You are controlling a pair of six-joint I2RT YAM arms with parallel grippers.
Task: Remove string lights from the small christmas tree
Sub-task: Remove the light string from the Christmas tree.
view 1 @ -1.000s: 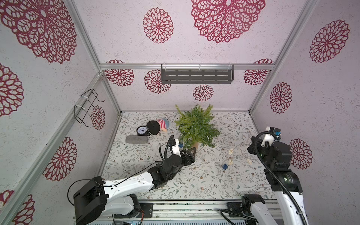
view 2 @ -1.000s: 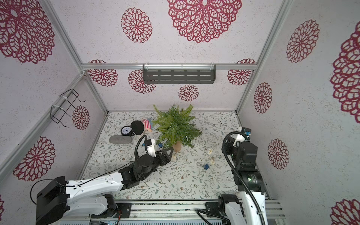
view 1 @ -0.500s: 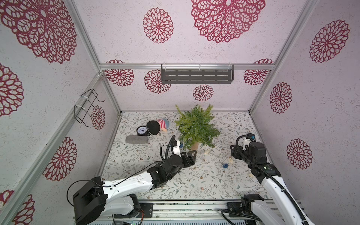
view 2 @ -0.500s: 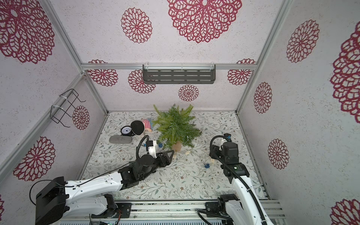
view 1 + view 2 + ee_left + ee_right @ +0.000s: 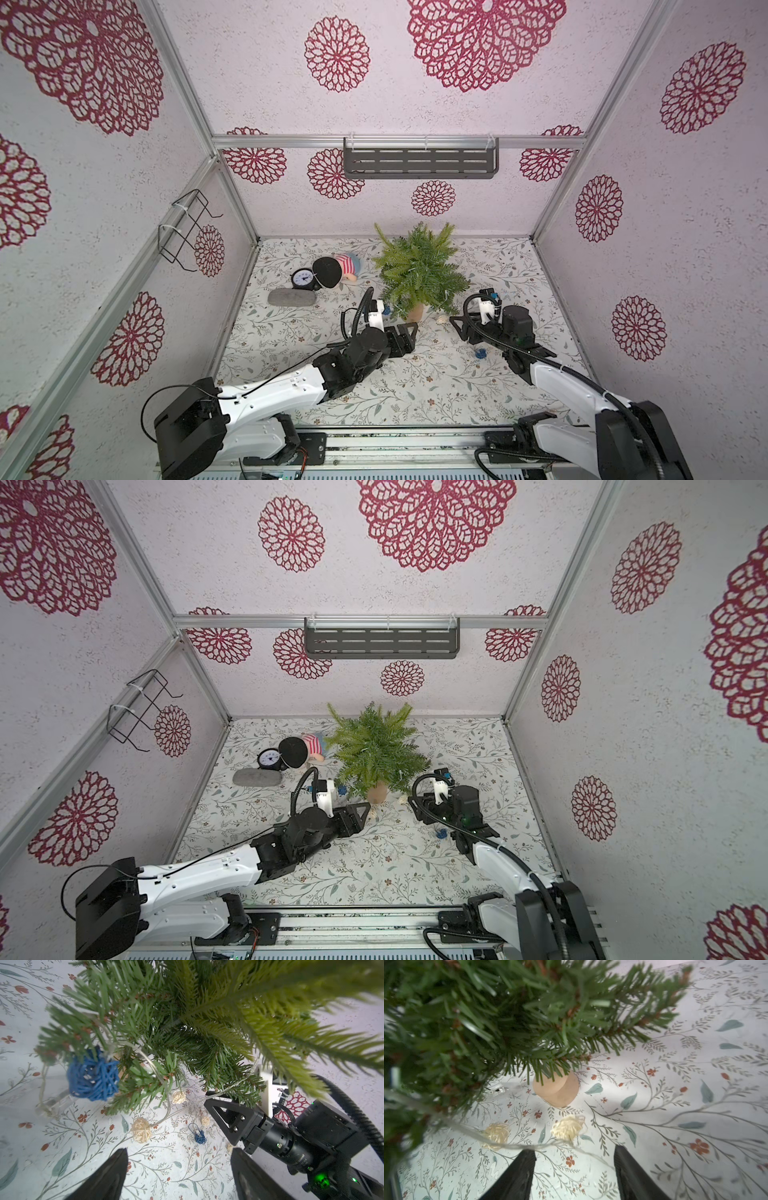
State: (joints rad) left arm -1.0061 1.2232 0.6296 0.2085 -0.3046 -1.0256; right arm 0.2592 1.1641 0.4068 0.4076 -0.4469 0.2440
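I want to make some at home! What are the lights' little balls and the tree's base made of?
The cream balls and blue ball look woven from thin stiff strands, maybe rattan or coated thread, matte; you can see gaps between strands. The tree's base looks like smooth unpainted wood, tan, though no grain is visible.

The small christmas tree is green, the string lights cream and blue, the table floral-printed

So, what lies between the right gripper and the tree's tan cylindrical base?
Two cream woven balls on thin pale wire, seen in the right wrist view.
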